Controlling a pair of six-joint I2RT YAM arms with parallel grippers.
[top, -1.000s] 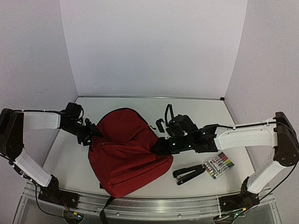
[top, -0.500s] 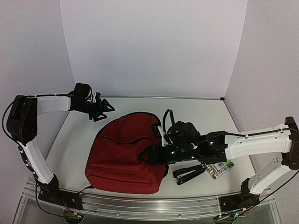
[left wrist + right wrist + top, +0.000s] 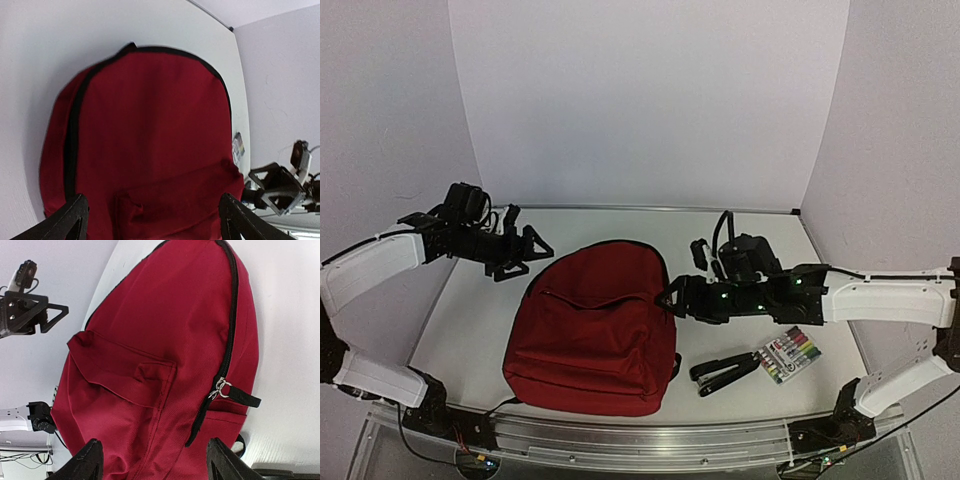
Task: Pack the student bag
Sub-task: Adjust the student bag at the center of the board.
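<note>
Red fabric is my worry: the bag (image 3: pixel 590 330) lies flat, front pocket up, mid-counter (image 3: pixel 470 320), and its main zip looks closed. If I tug the small zip pull (image 3: pixel 221 387) without pinning the cloth, I expect the bag to slide or bunch rather than open, and a drag rightwards could shove the stapler (image 3: pixel 725 372) and markers (image 3: pixel 788 353). My left hand (image 3: pixel 525 247) hangs off the bag's top-left edge and my right hand (image 3: pixel 670 297) just off its right edge, both spread wide, holding and touching nothing.
</note>
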